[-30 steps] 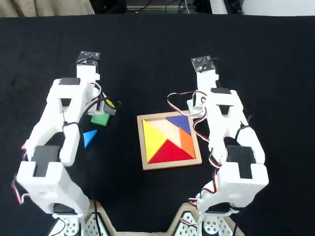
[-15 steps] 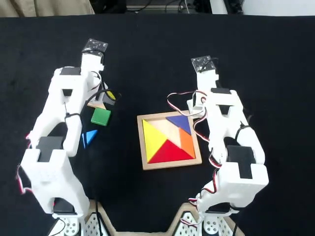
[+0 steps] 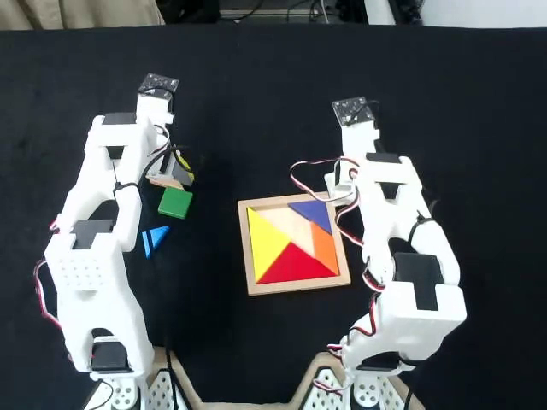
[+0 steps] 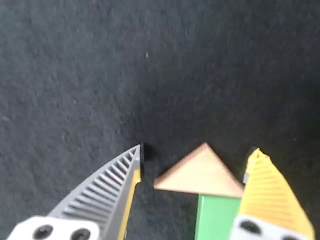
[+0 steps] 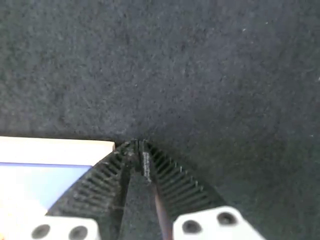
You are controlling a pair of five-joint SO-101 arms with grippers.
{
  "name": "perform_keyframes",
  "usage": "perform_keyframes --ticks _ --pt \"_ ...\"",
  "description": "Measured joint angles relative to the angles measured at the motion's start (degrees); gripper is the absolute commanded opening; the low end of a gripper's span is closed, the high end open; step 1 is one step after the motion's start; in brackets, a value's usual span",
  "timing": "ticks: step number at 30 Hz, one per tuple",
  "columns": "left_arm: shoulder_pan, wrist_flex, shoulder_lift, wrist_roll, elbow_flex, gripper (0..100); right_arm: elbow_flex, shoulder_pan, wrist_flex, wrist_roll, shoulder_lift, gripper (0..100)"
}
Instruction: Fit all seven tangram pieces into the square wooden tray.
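Note:
The square wooden tray lies mid-table and holds a yellow, a red, an orange and a violet-blue piece, with bare floor at its far side. My left gripper is open, and between its fingers a tan triangle lies on the cloth, seen from above as the tan triangle. A green square touches that triangle's near edge. A blue triangle lies nearer the front. My right gripper is shut on nothing, just off the tray's far right corner.
Black cloth covers the whole table. Both white arms stretch from the front edge, one on each side of the tray. Open cloth lies behind the tray and at the far left and far right.
The left arm swung back and to the left, off the green square. The tan triangle has come out from under it and now sits between its fingers. The right arm kept still.

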Motion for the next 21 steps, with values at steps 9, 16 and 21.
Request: perform_keyframes --ticks 9,16,21 --pt "-2.1 4.0 0.0 0.0 -0.1 32 0.0 0.0 0.0 0.0 0.0 1.1" --pt "-1.6 11.2 0.0 0.0 -0.2 32 0.0 0.0 0.0 0.0 0.0 1.1" --pt "-0.4 12.0 0.0 1.4 -1.1 32 0.0 0.0 0.0 0.0 0.0 1.1"
